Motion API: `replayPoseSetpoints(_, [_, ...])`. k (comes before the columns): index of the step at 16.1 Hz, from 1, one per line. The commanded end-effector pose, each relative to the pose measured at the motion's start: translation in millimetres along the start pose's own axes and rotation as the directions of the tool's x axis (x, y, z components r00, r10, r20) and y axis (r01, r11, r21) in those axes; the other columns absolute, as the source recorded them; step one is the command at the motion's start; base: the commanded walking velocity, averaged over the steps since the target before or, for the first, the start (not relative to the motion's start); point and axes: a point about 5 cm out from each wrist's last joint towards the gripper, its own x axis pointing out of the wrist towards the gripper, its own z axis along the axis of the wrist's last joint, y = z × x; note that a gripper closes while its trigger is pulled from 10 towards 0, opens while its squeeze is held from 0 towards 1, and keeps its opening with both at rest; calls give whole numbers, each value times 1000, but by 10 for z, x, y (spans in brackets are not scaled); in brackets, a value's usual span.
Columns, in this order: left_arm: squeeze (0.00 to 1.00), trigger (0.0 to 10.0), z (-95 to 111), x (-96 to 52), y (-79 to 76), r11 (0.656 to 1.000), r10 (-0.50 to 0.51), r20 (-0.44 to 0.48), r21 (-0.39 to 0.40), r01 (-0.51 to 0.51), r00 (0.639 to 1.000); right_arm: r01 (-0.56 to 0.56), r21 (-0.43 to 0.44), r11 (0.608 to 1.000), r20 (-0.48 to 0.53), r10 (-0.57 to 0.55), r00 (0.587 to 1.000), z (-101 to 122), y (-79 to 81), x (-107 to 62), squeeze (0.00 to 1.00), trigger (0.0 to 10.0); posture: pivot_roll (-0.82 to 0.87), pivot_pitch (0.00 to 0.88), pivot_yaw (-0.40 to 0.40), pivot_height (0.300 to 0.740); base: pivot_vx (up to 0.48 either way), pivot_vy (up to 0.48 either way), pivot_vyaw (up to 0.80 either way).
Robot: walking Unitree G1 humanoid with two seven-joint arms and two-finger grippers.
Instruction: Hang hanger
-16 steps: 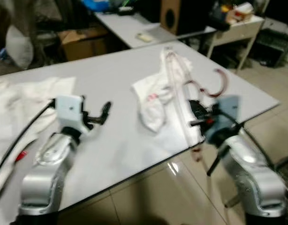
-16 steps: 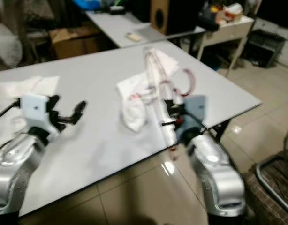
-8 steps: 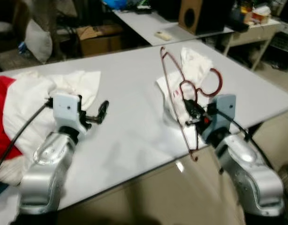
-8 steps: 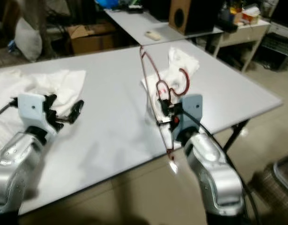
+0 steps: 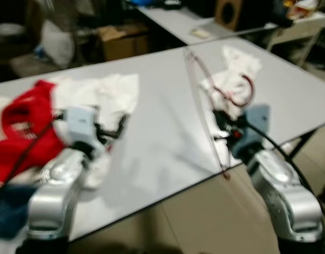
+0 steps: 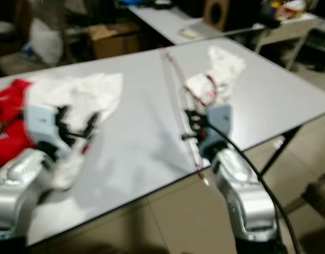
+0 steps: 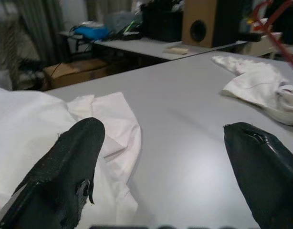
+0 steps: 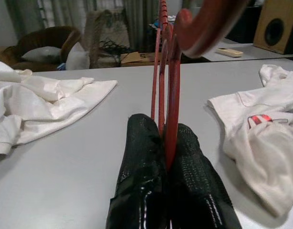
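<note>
A thin red wire hanger (image 5: 202, 100) stands tilted over the grey table (image 5: 157, 143), its hook (image 5: 247, 92) curling above a white garment (image 5: 234, 79). My right gripper (image 5: 222, 121) is shut on the hanger's wires near the table's front edge; in the right wrist view the fingers (image 8: 146, 157) pinch the red wires (image 8: 164, 95). My left gripper (image 5: 116, 129) is open over white cloth (image 5: 107, 92) at the left, with nothing between its fingers (image 7: 65, 167).
A red garment (image 5: 22, 119) and dark blue cloth (image 5: 6, 222) lie at the table's left end. Behind stand a second table (image 5: 178, 18), a cardboard box (image 5: 123, 39) and a wooden speaker (image 5: 231, 8). Tiled floor (image 5: 205, 217) lies in front.
The camera has swung left, bringing the red garment and more white cloth into view. My right gripper still holds the hanger; the left stays open.
</note>
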Motion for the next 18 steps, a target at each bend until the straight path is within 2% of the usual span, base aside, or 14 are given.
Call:
replayPoseSetpoints(1, [0, 10000, 45, 1, 30, 999, 10, 13, 35, -11, 1000, -6, 0, 1000, 23, 6, 1000, 42, 24, 7, 0, 10000, -33, 0, 16, 740, 0, -480, 0])
replayPoseSetpoints(4, [0, 10000, 19, -11, 87, 996, 38, -14, 77, -37, 999, -25, -12, 1000, 24, 25, 999, 26, 56, 3, 0, 10000, -30, 0, 16, 740, 0, 0, 0])
replayPoseSetpoints(5, [0, 10000, -29, -17, 143, 980, 21, -65, 200, -8, 998, -32, -19, 999, 22, 32, 999, 15, 76, 9, 0, 10000, -29, 0, 23, 740, 0, 0, 0])
replayPoseSetpoints(7, [0, 10000, -97, -32, 181, 949, 1, -136, 313, 42, 991, -32, -26, 999, 15, 32, 999, -2, 82, 7, 0, 10000, -31, 0, 27, 740, 0, 0, 0])
replayPoseSetpoints(8, [0, 10000, -111, -41, 186, 941, -13, -157, 331, 65, 987, -31, -26, 999, 8, 31, 999, -16, 75, 1, 0, 10000, -31, 0, 28, 740, 0, 0, 0])
replayPoseSetpoints(10, [0, 10000, -155, -96, 184, 911, -80, -241, 377, 169, 967, -21, -38, 999, -22, 21, 1000, -72, 42, -21, 0, 10000, -30, 0, 29, 740, 0, 0, 0])
replayPoseSetpoints(12, [0, 10000, -213, -159, 166, 875, -150, -337, 392, 284, 929, -23, -57, 998, -43, 20, 999, -106, 29, -26, 0, 10000, -30, 0, 33, 740, 0, 0, 0])
replayPoseSetpoints(14, [0, 3098, -277, -195, 139, 859, -184, -400, 378, 345, 898, -24, -78, 997, -71, 18, 997, -154, 35, -30, 0, 10000, -29, 0, 34, 740, 0, 0, 0])
replayPoseSetpoints(15, [0, 0, -304, -210, 133, 849, -185, -425, 384, 362, 886, -30, -94, 995, -86, 22, 996, -184, 45, -38, 0, 10000, -30, 0, 36, 740, 0, 0, 0])
replayPoseSetpoints(18, [0, 0, -354, -252, 203, 812, -132, -487, 446, 376, 863, -31, -96, 995, -98, 22, 995, -203, 46, -40, 0, 10000, -29, 0, 35, 740, 0, 0, 0])
